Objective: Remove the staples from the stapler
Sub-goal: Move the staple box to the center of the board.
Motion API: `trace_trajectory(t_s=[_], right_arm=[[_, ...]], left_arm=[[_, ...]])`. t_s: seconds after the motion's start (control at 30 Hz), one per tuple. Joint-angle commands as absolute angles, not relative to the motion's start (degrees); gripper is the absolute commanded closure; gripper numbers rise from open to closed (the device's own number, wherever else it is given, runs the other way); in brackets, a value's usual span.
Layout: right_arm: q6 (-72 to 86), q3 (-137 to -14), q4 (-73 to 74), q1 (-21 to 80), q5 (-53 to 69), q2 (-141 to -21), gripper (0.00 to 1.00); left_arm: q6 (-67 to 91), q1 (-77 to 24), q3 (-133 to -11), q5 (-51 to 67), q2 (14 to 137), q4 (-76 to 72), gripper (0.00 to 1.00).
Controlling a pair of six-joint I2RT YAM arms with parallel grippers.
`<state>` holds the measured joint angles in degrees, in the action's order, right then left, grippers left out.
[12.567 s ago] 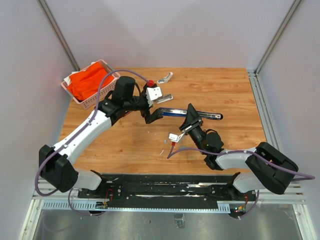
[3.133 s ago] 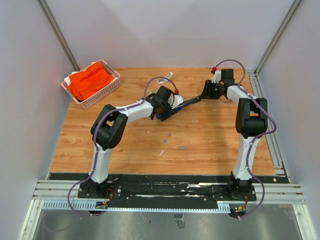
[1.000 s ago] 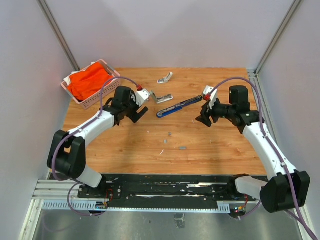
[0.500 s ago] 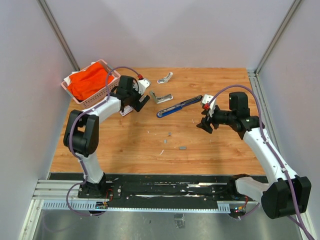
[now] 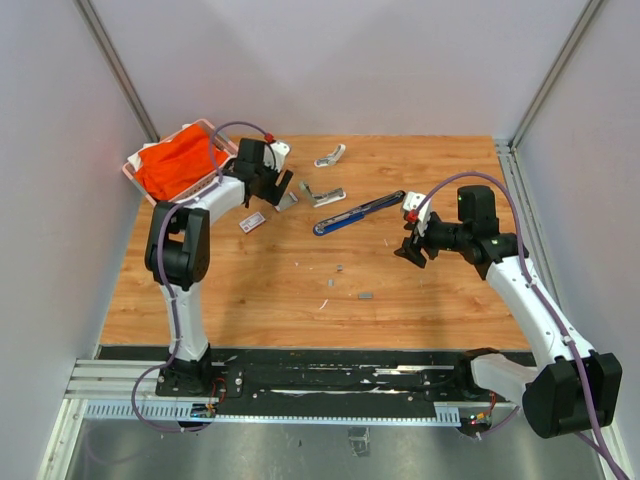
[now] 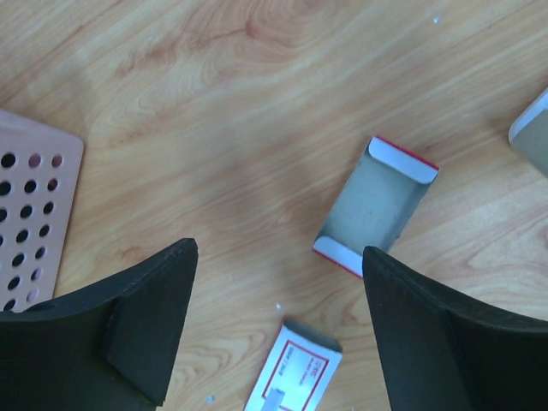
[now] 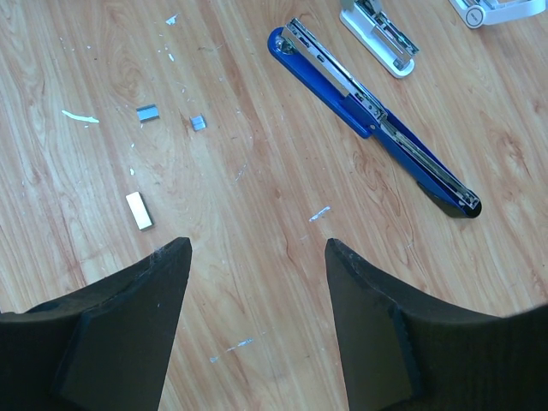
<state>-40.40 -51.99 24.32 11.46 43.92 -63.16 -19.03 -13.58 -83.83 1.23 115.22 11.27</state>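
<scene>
1. Left gripper [image 6: 276,253] swung back beside the pink basket [image 6: 34,214], jaws apart, empty.
2. Right gripper [image 7: 257,248] is open too, holding nothing.
3. Stapler [image 7: 368,116] lies mid-table, staples [image 7: 139,211] loose on the wood, apart from it.

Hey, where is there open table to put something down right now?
Bare wood lies near left, below the basket and small box, and in the far right corner past the stapler. Crowded: the middle, around the stapler, white tools and scattered staples.

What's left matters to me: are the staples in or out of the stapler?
Out: the staples lie on the table, apart from the stapler.
</scene>
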Motion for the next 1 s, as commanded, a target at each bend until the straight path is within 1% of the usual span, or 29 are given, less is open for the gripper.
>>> trace_trajectory(t_s=[0.0, 0.1, 0.17, 0.23, 0.4, 0.53, 0.63, 0.8, 0.87, 0.97], right_arm=[[-41.26, -51.48, 24.18, 11.99, 43.08, -62.57, 0.34], [-41.23, -51.42, 24.17, 11.96, 42.73, -62.58, 0.34], [-41.23, -51.46, 24.17, 11.96, 42.5, -62.65, 0.34], [-41.25, -51.42, 24.17, 11.98, 42.26, -62.64, 0.34], [-41.26, -51.44, 24.23, 11.87, 41.8, -62.84, 0.34], [-41.31, -51.47, 24.21, 11.9, 41.75, -63.3, 0.34], [-41.3, -51.43, 24.22, 11.87, 41.7, -63.42, 0.34], [-41.38, -51.52, 24.21, 11.91, 41.49, -63.55, 0.34], [-41.32, -51.5, 24.25, 11.95, 41.48, -63.66, 0.34], [-41.37, -51.58, 24.24, 11.87, 41.49, -63.72, 0.34]], left_arm=[[-19.49, -13.6, -88.32, 3.13, 118.52, 12.37, 0.19], [-20.01, -13.62, -91.0, 3.87, 120.93, 13.73, 0.23], [-19.93, -13.62, -92.96, 4.38, 122.6, 15.07, 0.28], [-19.74, -13.61, -94.82, 5.14, 123.92, 16.31, 0.3], [-19.34, -13.62, -95.17, 7.67, 125.02, 16.38, 0.35], [-19.34, -13.62, -95.71, 8.13, 126.09, 16.98, 0.42], [-19.25, -13.62, -96.01, 8.79, 126.74, 17.37, 0.44], [-19.62, -13.62, -97.07, 9.77, 127.89, 18.88, 0.53], [-19.78, -13.62, -97.1, 9.83, 128.03, 19.1, 0.54], [-20.07, -13.55, -97.15, 10.12, 127.93, 19.48, 0.6]])
